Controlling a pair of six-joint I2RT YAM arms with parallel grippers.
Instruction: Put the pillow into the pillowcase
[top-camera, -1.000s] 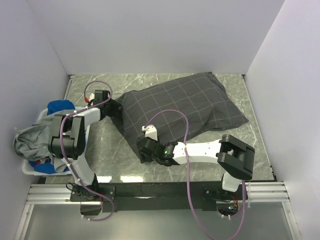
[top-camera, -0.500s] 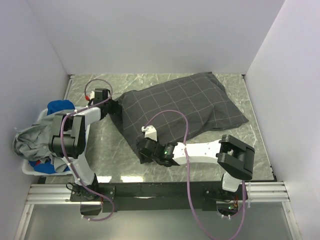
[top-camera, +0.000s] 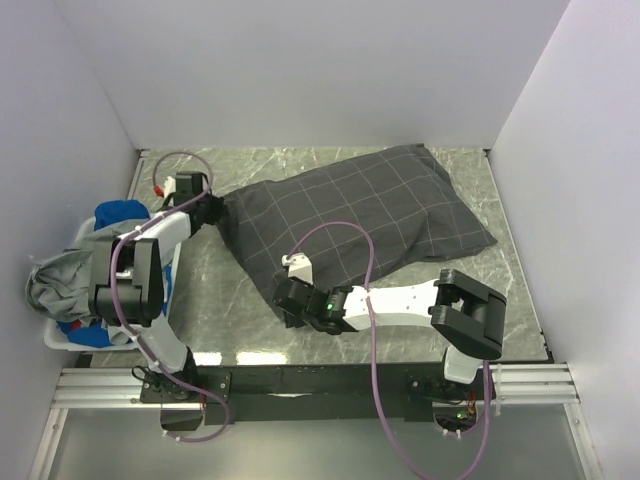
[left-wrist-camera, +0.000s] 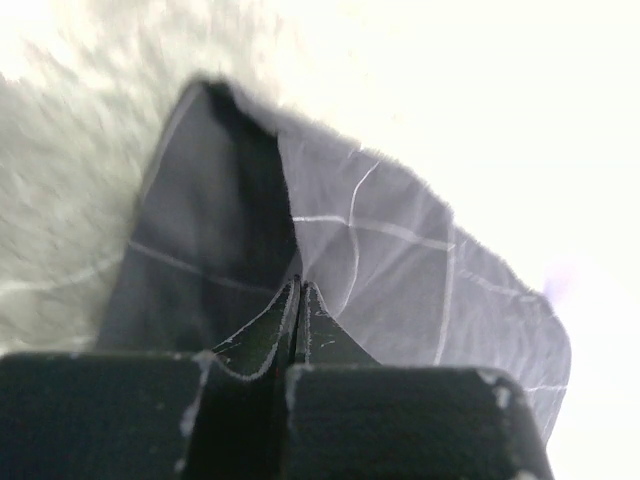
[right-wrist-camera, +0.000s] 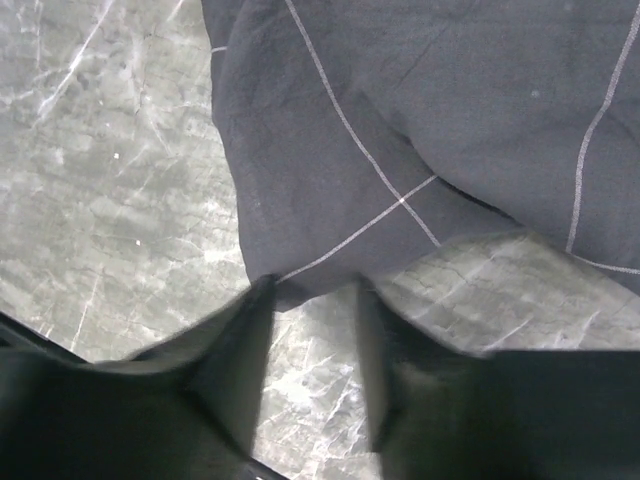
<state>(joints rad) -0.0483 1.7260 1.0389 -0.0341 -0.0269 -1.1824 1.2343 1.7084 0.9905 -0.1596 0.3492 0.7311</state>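
Observation:
The pillowcase (top-camera: 370, 215), dark grey with a thin light grid, lies bulging across the middle of the table. The pillow is hidden; no cream fabric shows in any view. My left gripper (top-camera: 208, 212) is at the case's left end, shut on a fold of its fabric. In the left wrist view the fingertips (left-wrist-camera: 298, 290) are pinched together, with the pillowcase (left-wrist-camera: 380, 260) stretching away from them. My right gripper (top-camera: 287, 300) is at the case's near corner. In the right wrist view it (right-wrist-camera: 313, 290) is open, and the corner of the pillowcase (right-wrist-camera: 400, 100) lies between its fingertips.
A white basket (top-camera: 50, 338) sits at the left edge, holding a plain grey garment (top-camera: 65, 275) and a blue cloth (top-camera: 120, 213). White walls close in the back and both sides. The marbled tabletop (top-camera: 215, 300) shows in front of the case.
My left gripper shut on the case's left end and drew it a little to the left. The right gripper's jaws narrowed around the near corner.

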